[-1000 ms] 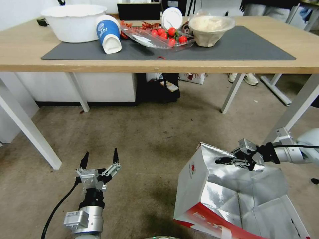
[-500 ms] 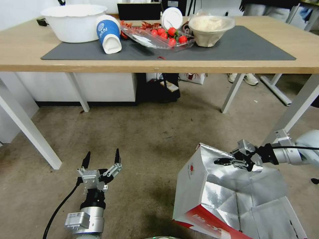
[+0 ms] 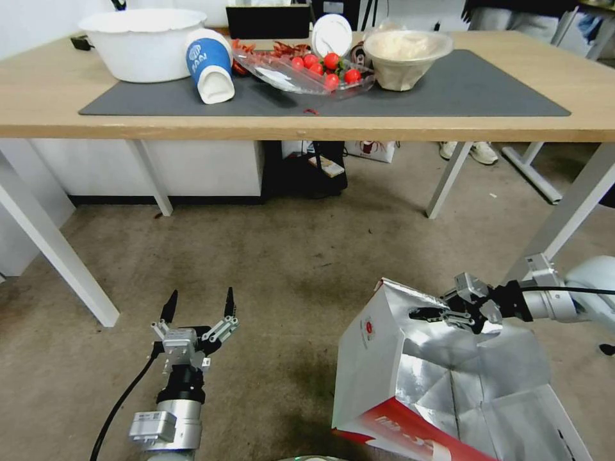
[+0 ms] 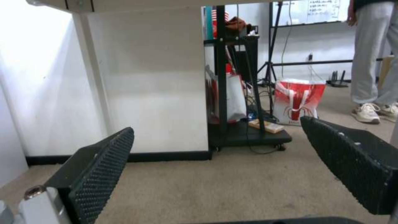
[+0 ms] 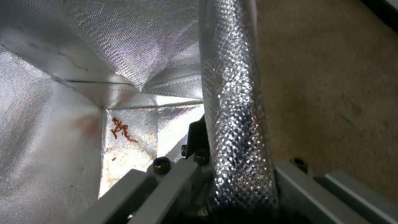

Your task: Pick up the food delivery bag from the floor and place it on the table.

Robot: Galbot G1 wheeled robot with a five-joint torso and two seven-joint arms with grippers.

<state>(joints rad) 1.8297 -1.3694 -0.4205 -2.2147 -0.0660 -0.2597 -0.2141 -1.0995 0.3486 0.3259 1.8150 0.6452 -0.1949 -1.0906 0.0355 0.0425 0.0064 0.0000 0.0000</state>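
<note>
Overhead, the table (image 3: 307,128) is the biggest thing in play, its dark grey mat (image 3: 448,89) crowded on the left and middle with a white basin (image 3: 141,45), a tipped blue-and-white cup (image 3: 210,67), a clear tray of tomatoes (image 3: 307,70) and a covered bowl (image 3: 403,57); only the mat's right end looks bare, so a careless set-down risks knocking food over. Below it, the floor (image 3: 288,269) carries the food delivery bag (image 3: 378,346), which sits tilted at the robot's right with its foil mouth gaping. Its thin rim is all that the right gripper (image 3: 430,314) clamps, one finger inside the lining and one outside; from that single pinch the paper may tear, slip free, or swing and catch the table's edge or leg (image 3: 570,205) on the way up. Smallest, the left gripper (image 3: 200,306) hovers low over the carpet, fingers spread and holding nothing, well apart from the bag
</note>
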